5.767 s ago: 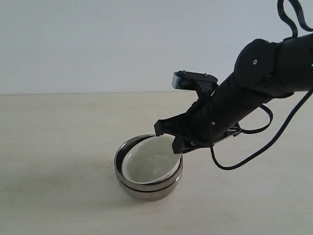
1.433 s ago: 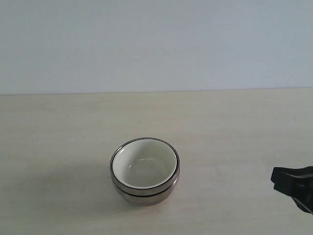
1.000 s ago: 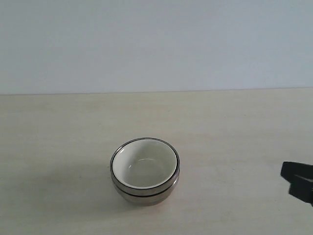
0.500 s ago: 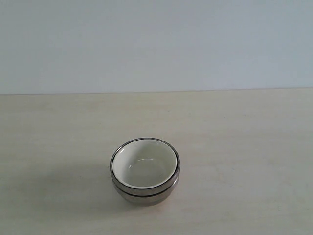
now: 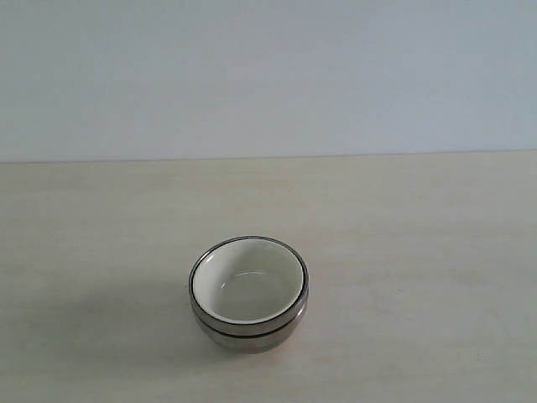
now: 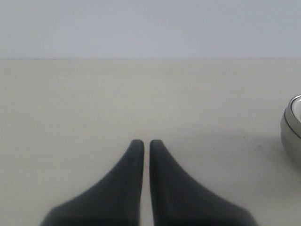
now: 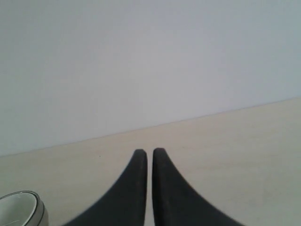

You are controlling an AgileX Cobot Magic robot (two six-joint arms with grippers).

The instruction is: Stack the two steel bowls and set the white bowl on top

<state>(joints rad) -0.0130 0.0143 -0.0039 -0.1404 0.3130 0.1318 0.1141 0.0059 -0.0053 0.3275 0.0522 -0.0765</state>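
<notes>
The two steel bowls (image 5: 248,330) stand nested on the table in the exterior view, with the white bowl (image 5: 247,281) sitting inside the upper one. Neither arm shows in that view. In the left wrist view my left gripper (image 6: 142,142) is shut with nothing between its fingers, and the stack's steel side (image 6: 291,129) shows at the frame's edge, well apart from it. In the right wrist view my right gripper (image 7: 146,151) is also shut and empty, and the white bowl's rim (image 7: 21,203) inside the steel rim peeks in at a corner.
The pale wooden table (image 5: 419,227) stretches around the stack, and a plain light wall (image 5: 268,75) rises behind it. No other objects are in view.
The right arm has drawn back out of the exterior view on the right. Earlier it was at the stack's rim. The white bowl, tilted before, now sits level in the stack, which has shifted slightly.
</notes>
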